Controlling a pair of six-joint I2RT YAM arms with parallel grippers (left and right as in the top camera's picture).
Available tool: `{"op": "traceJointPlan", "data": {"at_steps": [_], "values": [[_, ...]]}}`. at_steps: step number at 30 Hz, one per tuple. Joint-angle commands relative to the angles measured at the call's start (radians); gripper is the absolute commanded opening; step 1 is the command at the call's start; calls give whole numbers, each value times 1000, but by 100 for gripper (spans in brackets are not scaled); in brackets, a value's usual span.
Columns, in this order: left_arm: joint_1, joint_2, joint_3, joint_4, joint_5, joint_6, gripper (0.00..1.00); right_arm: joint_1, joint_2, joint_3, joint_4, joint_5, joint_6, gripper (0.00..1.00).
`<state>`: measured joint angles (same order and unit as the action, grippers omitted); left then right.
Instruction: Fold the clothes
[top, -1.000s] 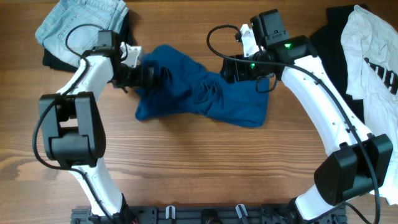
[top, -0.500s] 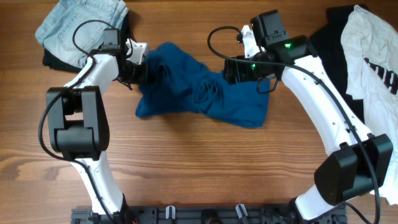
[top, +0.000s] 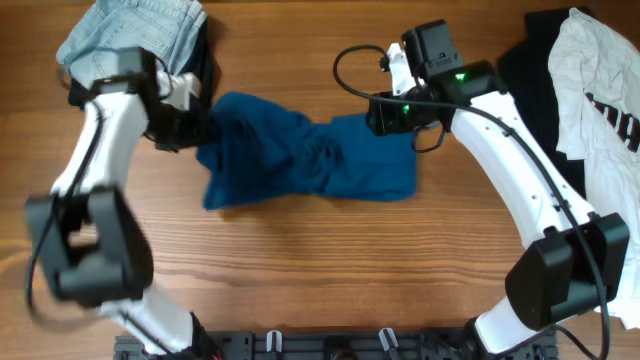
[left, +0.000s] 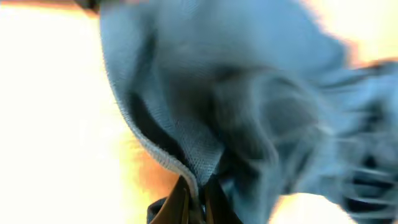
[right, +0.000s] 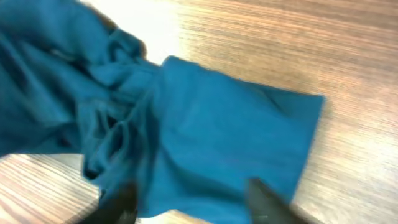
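The deep-blue shirt (top: 300, 160) lies bunched across the middle of the wooden table (top: 320, 270). My left gripper (top: 198, 128) is at the shirt's left end, shut on a hemmed edge of the shirt (left: 186, 155); its two dark fingers pinch the hem at the bottom of the blurred left wrist view, the left gripper (left: 198, 190) closed on the cloth. My right gripper (top: 385, 118) hovers over the shirt's upper right edge. In the right wrist view its fingers (right: 267, 199) stand apart above the flat blue cloth (right: 230, 143), the right gripper (right: 193, 202) holding nothing.
Pale-blue denim (top: 130, 35) lies on a black piece (top: 205, 50) at the back left, close behind my left arm. A white tee with black print (top: 600, 90) rests on another black piece (top: 535, 70) at the back right. A dark rail (top: 320, 345) runs along the front edge.
My left gripper closed on the shirt's left edge and drew it leftward, and the whole shirt slid and stretched to the left. The right gripper's fingers came closer together.
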<state>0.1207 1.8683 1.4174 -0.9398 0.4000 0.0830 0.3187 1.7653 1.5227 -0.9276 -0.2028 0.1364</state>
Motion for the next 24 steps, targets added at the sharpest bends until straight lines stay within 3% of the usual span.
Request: {"op": "traceJointPlan", "data": {"at_steps": [1,2,10,19,24], "values": [[-12,-197,8,-55,-27,-13,4,-5,30,-72,68,-62,1,12],[-19,-222,8,-78,-35,-13,4,-5,39,-92,89,-69,2,4],[-182,-258,8,-100,-37,-14,4,-5,215,-207,253,-251,0,4],[-523,-257,8,138,-63,-95,4,-21,357,-207,289,-286,72,4],[-669,-232,8,229,-161,-171,4,-115,303,-196,362,-505,76,4]]}}
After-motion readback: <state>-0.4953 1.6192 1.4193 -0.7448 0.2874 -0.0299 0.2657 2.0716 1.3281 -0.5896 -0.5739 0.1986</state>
